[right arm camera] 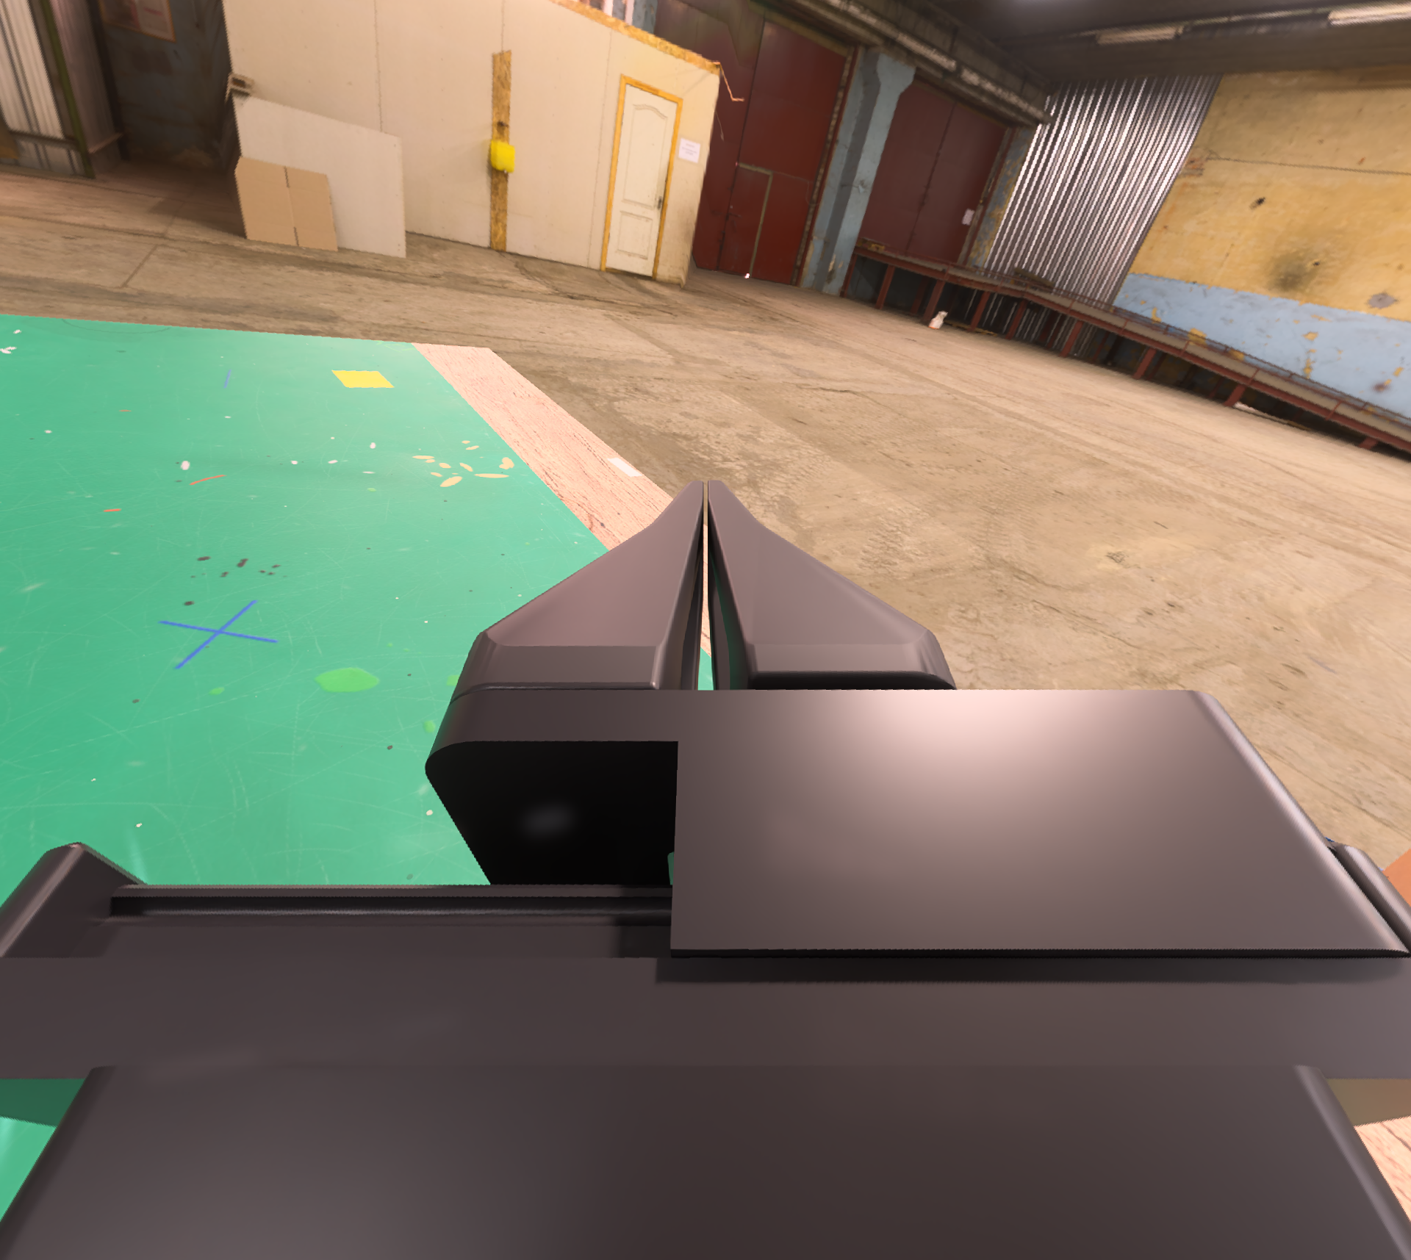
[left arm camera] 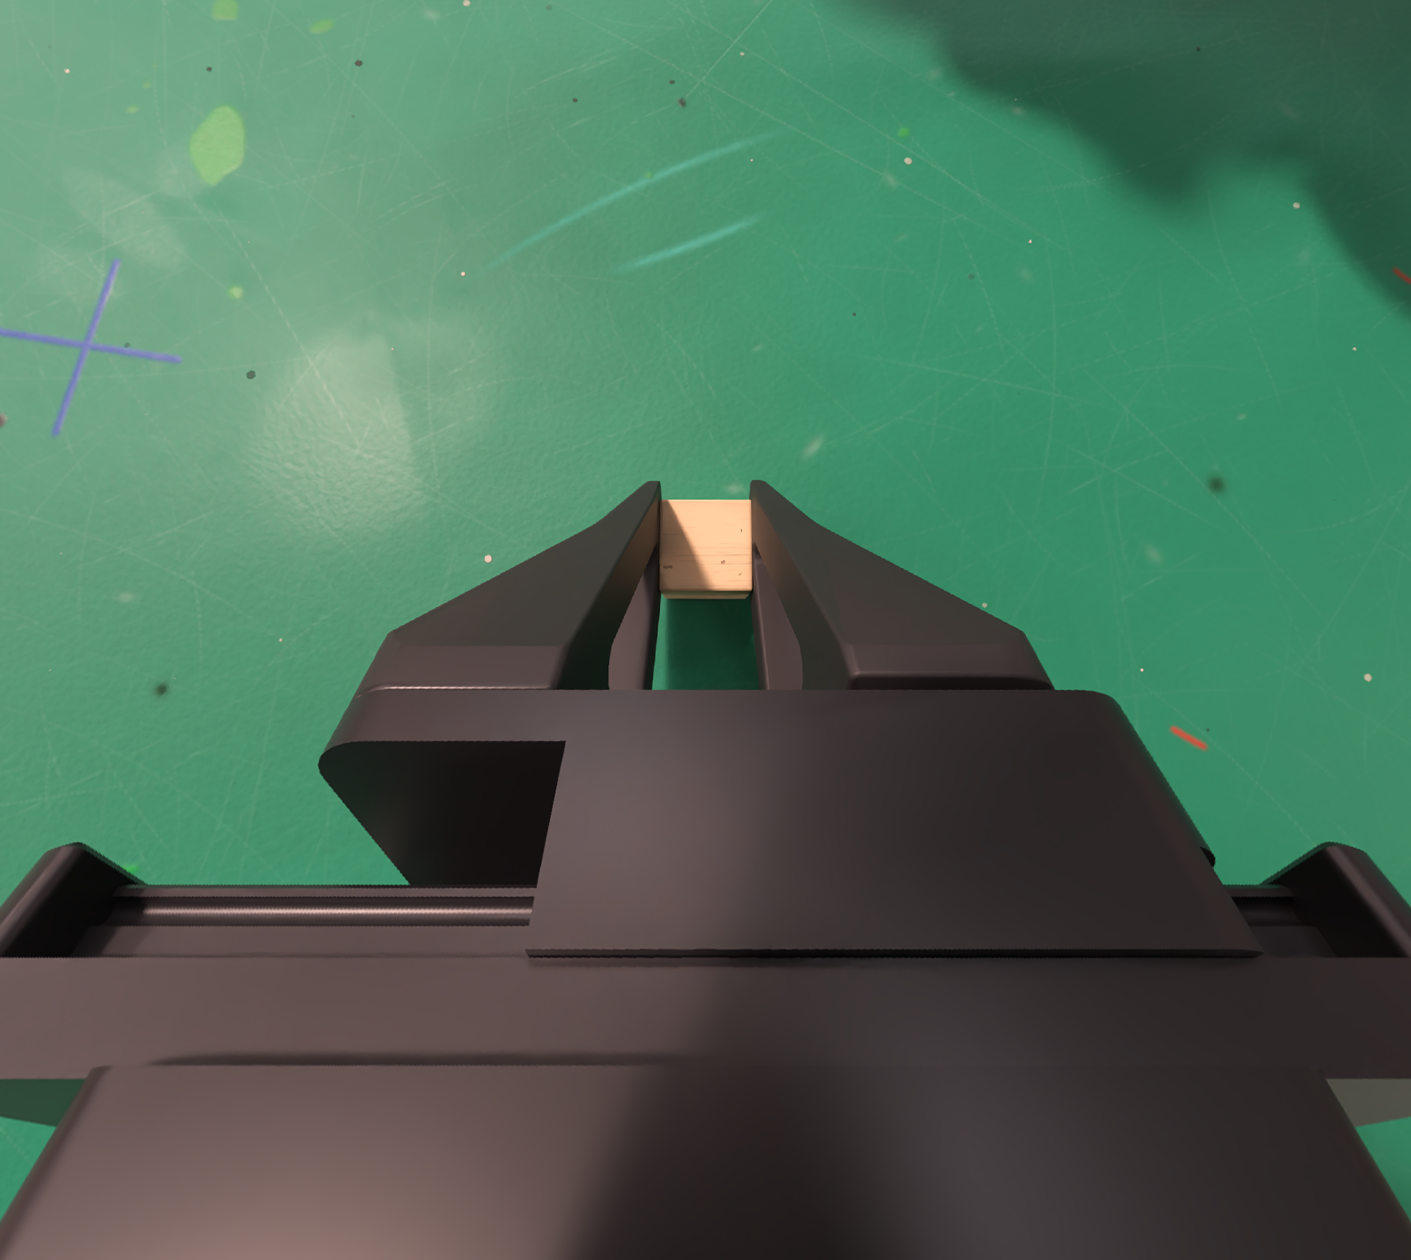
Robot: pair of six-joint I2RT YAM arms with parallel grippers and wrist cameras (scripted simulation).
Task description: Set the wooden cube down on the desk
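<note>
While the left gripper (left arm camera: 705, 498) is clamped on the wooden cube (left arm camera: 705, 548), pinching two opposite flat faces near its fingertips, the cube hangs above the green tabletop (left arm camera: 916, 345), at 12 o'clock from the wrist. It looks small, light and rigid, with smooth faces that could slip under a weak squeeze; those parallel sides seem the best hold. The right gripper (right arm camera: 705, 498), fingers pressed together and empty, idles over the tabletop's edge

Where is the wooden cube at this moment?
In the left wrist view, the cube sits centre frame, clamped near the tips of the left end effector, over the green mat. The right wrist view does not show it.
</note>
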